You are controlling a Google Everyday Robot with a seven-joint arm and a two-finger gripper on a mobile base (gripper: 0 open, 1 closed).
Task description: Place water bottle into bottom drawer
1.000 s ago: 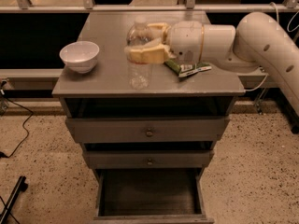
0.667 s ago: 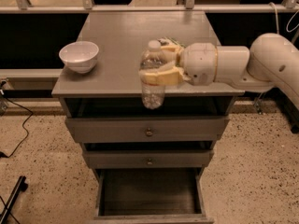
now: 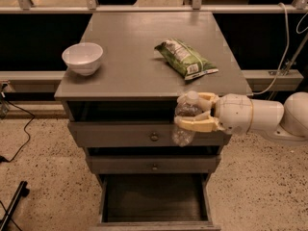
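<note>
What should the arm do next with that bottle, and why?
Probably lower it: the end effector grips the water bottle in front of the top drawer, and the bottom drawer sits open, well below it.

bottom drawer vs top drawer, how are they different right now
The bottom drawer is pulled out, showing its dark inside; the top drawer shows only its grey front. The bottom drawer is deeper, the top drawer shallower. The hand, shut on the water bottle, hangs before the top drawer, above the bottom drawer. Both are grey.
</note>
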